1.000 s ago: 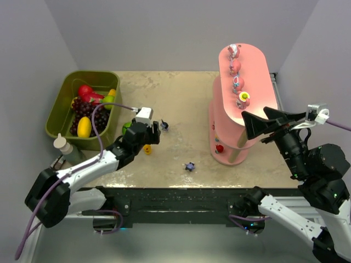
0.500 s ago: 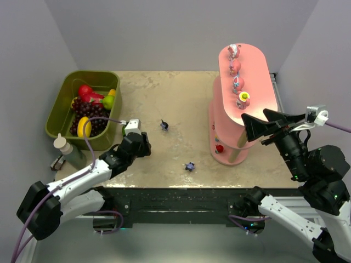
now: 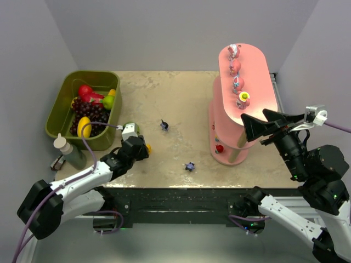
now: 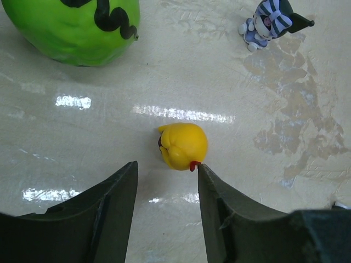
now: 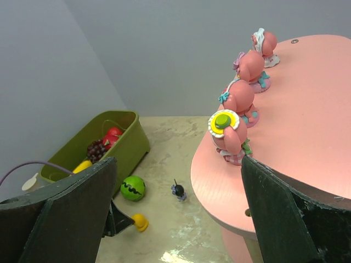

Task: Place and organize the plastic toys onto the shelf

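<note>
Saw left gripper (image 4: 166, 170) down low at the table (image 4: 109, 131), jaws part open, gripping nothing. Spotted yellow toy (image 4: 182, 146) just ahead of the tips, close against one finger (red bit looked touching it). Noted green ball (image 4: 77, 27) farther ahead-left, dark blue toy (image 4: 271, 22) ahead-right. Found right gripper (image 5: 178, 164) spread wide, empty, raised at the shelf (image 5: 307, 98) top board. Counted four pink toys (image 5: 238, 98) in a row just ahead of it. Saw purple toy (image 3: 190, 166) on the table, well apart from both.
</note>
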You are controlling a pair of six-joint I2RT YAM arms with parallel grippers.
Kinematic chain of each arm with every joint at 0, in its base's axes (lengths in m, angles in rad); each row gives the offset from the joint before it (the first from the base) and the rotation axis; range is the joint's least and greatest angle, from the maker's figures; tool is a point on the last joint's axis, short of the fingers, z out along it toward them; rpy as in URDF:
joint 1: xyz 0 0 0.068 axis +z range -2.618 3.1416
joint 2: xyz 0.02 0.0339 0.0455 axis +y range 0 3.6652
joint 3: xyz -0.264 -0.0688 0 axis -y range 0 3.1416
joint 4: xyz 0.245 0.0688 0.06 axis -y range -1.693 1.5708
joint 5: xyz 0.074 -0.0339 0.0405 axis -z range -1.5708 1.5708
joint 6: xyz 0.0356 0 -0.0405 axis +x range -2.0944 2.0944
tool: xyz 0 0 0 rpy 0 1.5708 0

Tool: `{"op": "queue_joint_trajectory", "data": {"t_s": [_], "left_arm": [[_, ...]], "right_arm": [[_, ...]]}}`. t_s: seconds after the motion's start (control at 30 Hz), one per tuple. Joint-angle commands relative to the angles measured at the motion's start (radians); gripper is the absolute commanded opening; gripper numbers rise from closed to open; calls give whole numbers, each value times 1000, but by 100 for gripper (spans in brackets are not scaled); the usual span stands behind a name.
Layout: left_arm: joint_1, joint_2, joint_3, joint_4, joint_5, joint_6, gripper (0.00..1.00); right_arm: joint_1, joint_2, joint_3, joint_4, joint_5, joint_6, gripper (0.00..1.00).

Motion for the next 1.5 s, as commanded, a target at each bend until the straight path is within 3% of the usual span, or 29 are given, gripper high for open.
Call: {"op": "queue_joint_trajectory", "data": {"t_s": [0.0, 0.23, 0.57, 0.97, 1.47], "left_arm": [[0, 22, -1, 89, -16, -11, 54], [0, 99, 8, 153, 1, -4, 57], [0, 102, 13, 158, -27, -8, 50], [0, 118, 16, 192, -25, -16, 60], [0, 136, 14, 227, -22, -25, 36]], "right_arm": [[0, 3, -2, 20, -11, -8, 99], [1, 3, -5, 23, -5, -14, 99], [0, 4, -11, 25, 6, -22, 99], [0, 7, -8, 29, 0, -23, 99], [0, -7, -5, 23, 2, -28, 99]]}}
